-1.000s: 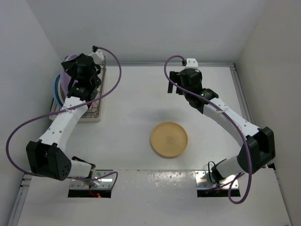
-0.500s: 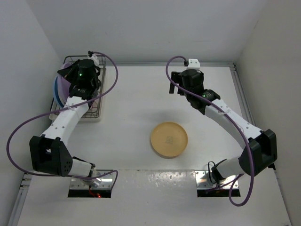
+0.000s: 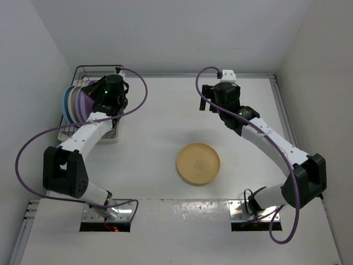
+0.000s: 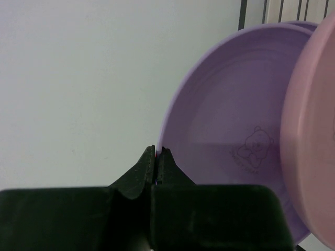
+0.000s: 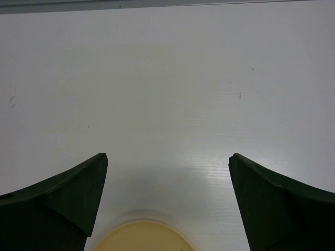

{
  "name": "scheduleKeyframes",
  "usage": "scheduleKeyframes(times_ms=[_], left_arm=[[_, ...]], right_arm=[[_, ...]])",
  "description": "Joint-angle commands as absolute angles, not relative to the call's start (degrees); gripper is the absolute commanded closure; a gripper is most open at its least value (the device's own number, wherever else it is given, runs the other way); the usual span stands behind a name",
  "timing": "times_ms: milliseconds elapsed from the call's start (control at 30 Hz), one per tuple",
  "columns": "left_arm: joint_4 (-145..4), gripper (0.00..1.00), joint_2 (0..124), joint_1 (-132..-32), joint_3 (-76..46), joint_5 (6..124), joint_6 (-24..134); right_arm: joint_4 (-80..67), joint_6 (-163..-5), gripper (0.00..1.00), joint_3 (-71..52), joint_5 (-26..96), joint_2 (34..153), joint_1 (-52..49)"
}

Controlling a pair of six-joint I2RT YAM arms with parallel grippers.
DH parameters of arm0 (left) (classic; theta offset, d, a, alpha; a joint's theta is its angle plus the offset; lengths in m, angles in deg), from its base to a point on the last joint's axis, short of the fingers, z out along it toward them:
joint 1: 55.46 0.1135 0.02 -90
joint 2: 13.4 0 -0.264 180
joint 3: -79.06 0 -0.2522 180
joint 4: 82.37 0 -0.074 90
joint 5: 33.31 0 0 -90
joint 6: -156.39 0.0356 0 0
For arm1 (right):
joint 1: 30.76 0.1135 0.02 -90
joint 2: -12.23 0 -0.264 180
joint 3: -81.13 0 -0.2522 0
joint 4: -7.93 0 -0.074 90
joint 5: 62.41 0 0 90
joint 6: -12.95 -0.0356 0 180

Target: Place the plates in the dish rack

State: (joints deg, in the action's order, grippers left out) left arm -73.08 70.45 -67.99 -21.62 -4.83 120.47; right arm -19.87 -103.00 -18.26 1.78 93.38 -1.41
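Several plates stand on edge in the dish rack (image 3: 88,74), and one of them, a lavender plate (image 4: 225,120) with a small bear printed on its face, runs its rim straight into the left gripper (image 4: 157,152). We see those jaws pressed together on that rim, with only a thin lavender sliver showing between them. The plate spreads up and to the right of the jaws, upright, its hollow face toward the wrist camera.

Just right of it, farther from the jaws, a pink plate (image 4: 311,146) overlaps its edge. Above that pair the rim of a second lavender plate (image 4: 303,23) peeks out, with dark rack wires beyond it. To the left of the jaws we see only a plain white surface (image 4: 78,78), and we cannot tell whether it is wall or table.

From above, a blue plate (image 3: 64,105) sits at the outer end of the row, on the side away from the left gripper.

Well apart from the rack, a pale orange plate (image 3: 198,163) lies flat on the white table (image 3: 165,110). The right gripper (image 5: 167,162) hangs above the bare table with its jaws spread wide and nothing between them. The far edge of the pale orange plate shows below the gap between them, nearer the wrist than the fingertips and touching neither finger.

Purple cables (image 3: 22,160) loop off both arms.
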Motion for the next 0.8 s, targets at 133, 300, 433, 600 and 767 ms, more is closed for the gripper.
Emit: scheduleKeyframes(times_ms=[133, 300, 433, 600, 767], left_arm=[[-84.68, 1.00, 72.12, -68.38, -26.35, -6.76, 125.70], [-91.45, 1.00, 70.81, -69.43, -25.75, -6.77, 132.91], [-91.64, 1.00, 70.80, -69.43, -22.32, -7.29, 136.08], [-89.45, 1.00, 70.27, -69.43, -21.62, -7.29, 135.39], [-87.15, 1.00, 70.27, -69.43, -24.77, -6.24, 131.69]], right_arm=[[-19.80, -103.33, 0.01, -18.93, -0.98, 90.01, -1.67], [-19.72, -103.33, 0.01, -18.75, -1.42, 89.84, -1.67], [-19.72, -103.50, 0.01, -18.49, -1.16, 90.19, -1.66], [-19.54, -103.68, 0.01, -17.96, -0.98, 90.89, -1.66], [-19.72, -103.24, 0.01, -17.70, -1.15, 90.81, -1.66]])
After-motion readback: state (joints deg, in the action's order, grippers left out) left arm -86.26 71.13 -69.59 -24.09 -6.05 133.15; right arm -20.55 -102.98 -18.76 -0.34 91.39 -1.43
